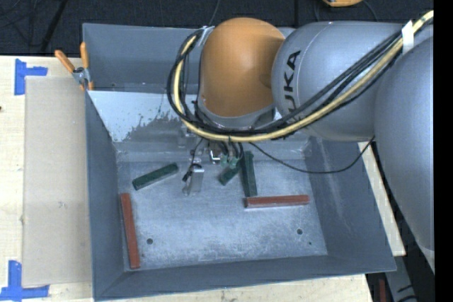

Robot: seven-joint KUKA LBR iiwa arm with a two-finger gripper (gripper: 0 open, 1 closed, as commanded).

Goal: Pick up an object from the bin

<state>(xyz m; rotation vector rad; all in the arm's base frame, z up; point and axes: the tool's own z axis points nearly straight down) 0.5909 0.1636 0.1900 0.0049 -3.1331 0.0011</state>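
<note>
Dark green bar (248,176), middle of bin (212,240), hand (209,172) beside it (grip state: cannot tell), red-brown bar (277,201) near.

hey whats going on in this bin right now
A KUKA arm has its gripper down inside the grey bin, near the middle. To one side lies a lone dark green bar, to the other a pair of dark green bars. A short reddish-brown bar and a long reddish-brown bar lie further off. Whether anything is gripped can't be told.
</note>
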